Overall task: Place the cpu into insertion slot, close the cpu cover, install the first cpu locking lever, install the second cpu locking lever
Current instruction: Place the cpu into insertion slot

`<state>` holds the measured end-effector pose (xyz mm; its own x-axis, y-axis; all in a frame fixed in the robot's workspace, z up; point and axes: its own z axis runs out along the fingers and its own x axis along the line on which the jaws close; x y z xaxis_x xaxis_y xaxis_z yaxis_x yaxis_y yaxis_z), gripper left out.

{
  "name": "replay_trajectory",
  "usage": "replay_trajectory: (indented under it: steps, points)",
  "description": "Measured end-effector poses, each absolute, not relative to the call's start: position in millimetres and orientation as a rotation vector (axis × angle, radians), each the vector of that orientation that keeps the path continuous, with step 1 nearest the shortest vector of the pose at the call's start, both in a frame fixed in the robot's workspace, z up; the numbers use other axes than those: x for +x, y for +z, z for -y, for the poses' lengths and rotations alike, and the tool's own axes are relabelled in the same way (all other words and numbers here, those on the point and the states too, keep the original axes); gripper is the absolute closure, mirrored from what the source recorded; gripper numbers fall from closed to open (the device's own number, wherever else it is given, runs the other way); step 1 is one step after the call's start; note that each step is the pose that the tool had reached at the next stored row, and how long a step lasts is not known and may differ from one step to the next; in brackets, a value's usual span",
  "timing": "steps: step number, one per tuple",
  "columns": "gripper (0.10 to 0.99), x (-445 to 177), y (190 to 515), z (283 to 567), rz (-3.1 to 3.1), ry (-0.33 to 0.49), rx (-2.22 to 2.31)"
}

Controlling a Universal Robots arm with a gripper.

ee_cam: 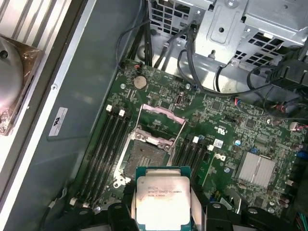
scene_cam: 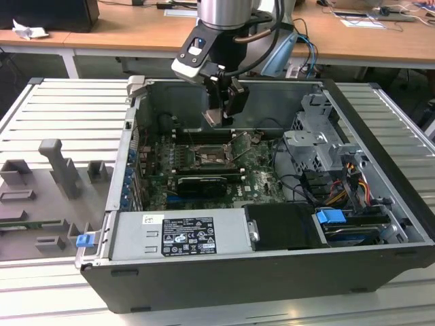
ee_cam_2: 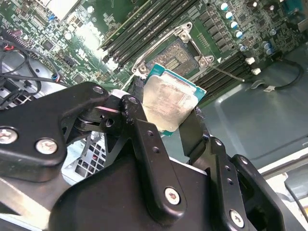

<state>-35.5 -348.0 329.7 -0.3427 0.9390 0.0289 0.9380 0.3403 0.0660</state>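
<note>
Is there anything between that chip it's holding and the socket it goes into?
Nothing visible does. The gripper holds the cpu in the air above the motherboard. The insertion slot lies bare, with the cpu cover swung open off it.

An open black computer case (scene_cam: pixel 224 285) lies on a ribbed metal worktop (scene_cam: pixel 61 109), its green motherboard (scene_cam: pixel 262 180) uncovered, a labelled silver power supply (scene_cam: pixel 180 234) along the near wall and a grey drive cage (scene_cam: pixel 319 139) at the exterior view's right. Grey plastic holders (scene_cam: pixel 60 166) stand on the worktop at the exterior view's left, a wooden desk (scene_cam: pixel 136 30) behind. In the first wrist view a coin battery (ee_cam: pixel 139 82) and a finned heat sink (ee_cam: pixel 257 171) sit on the board.
</note>
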Motion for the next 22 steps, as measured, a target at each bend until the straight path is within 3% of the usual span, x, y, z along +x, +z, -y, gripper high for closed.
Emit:
replay_trajectory:
  steps: [22]
  points:
    - [0.545, -35.5, 321.6, 347.5, -2.427, 0.097, 1.977]
